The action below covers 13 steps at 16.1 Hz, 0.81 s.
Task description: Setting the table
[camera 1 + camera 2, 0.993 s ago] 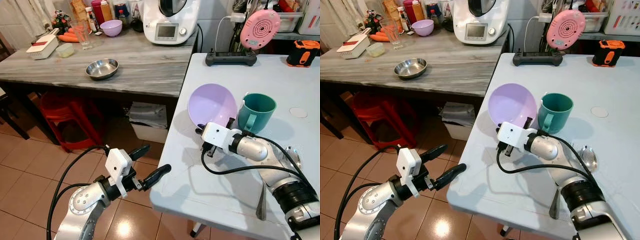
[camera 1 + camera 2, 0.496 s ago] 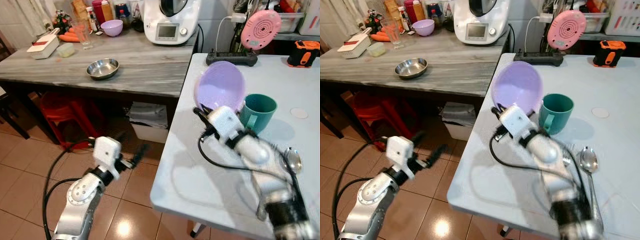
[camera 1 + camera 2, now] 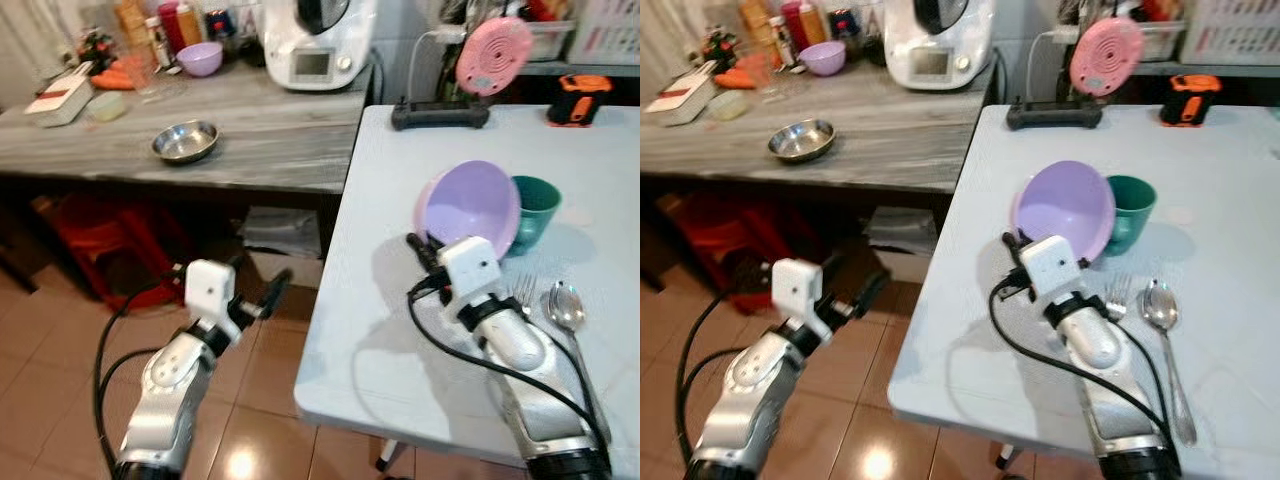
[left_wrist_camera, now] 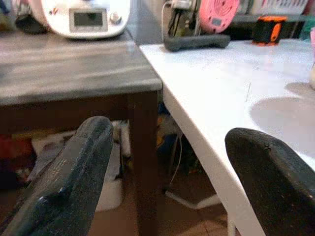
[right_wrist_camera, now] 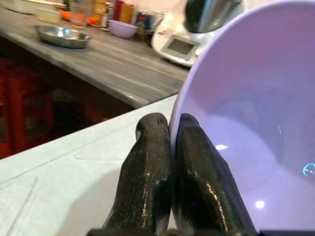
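A lilac plastic bowl (image 3: 473, 207) is held tilted on edge above the white table (image 3: 390, 300), its hollow facing me. My right gripper (image 3: 428, 246) is shut on the bowl's lower left rim; in the right wrist view the two black fingers (image 5: 152, 162) pinch the rim of the bowl (image 5: 256, 128). A teal mug (image 3: 535, 210) stands just behind the bowl. A fork (image 3: 520, 292) and a spoon (image 3: 566, 308) lie on the table to the right of my arm. My left gripper (image 3: 262, 293) hangs open beside the table's left edge, over the floor.
A grey wooden counter (image 3: 250, 130) stands to the left with a steel bowl (image 3: 186, 140), a second lilac bowl (image 3: 201, 57) and a white kitchen machine (image 3: 310, 40). A black controller (image 3: 440, 113), pink fan (image 3: 490, 55) and orange device (image 3: 572, 98) sit at the table's far end.
The right gripper carried the bowl up, then right and down toward the mug, tilted steeply. The left arm moved level beside the table. The camera also shifted.
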### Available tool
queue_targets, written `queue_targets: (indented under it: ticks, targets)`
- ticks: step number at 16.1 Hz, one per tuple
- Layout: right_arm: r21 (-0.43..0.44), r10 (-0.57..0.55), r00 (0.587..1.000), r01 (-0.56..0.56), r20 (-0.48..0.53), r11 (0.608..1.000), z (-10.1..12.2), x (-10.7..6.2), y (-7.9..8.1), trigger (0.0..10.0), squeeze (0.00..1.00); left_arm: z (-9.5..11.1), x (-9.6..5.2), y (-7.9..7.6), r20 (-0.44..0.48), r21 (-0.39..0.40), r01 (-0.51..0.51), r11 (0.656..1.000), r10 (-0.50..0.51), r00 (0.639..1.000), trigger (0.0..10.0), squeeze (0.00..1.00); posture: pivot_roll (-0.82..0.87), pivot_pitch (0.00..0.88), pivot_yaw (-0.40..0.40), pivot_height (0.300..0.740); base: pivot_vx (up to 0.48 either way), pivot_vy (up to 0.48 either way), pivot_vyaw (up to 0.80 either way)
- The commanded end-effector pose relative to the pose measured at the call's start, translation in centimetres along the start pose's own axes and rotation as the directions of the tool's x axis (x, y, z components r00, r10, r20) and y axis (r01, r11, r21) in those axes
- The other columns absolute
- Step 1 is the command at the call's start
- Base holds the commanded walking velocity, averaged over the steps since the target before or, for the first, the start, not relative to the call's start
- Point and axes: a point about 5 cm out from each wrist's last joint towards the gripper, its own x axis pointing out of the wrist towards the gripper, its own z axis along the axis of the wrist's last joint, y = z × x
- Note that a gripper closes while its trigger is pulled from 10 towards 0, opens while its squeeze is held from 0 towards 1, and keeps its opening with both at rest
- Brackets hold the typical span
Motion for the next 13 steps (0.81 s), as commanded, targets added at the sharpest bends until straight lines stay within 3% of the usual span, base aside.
queue_targets:
  ticks: [1,13]
  targets:
    - [0.012,0.006,0.999,-0.007,0.036,1.000,0.94,0.23,0.36,10.0,0.00,-0.49,-0.56,1.00,-0.027,0.001,-0.040,0.999,0.040,0.999,10.0,0.00,-0.07,0.040,0.110,0.740,0.000,0.428,-0.43]
    - [0.007,0.005,1.000,-0.005,0.016,1.000,0.93,0.26,0.32,10.0,0.00,-0.89,-0.79,0.86,-0.029,0.000,-0.041,0.999,0.041,0.999,10.0,0.00,-0.07,0.041,0.100,0.740,0.000,0.429,0.00]
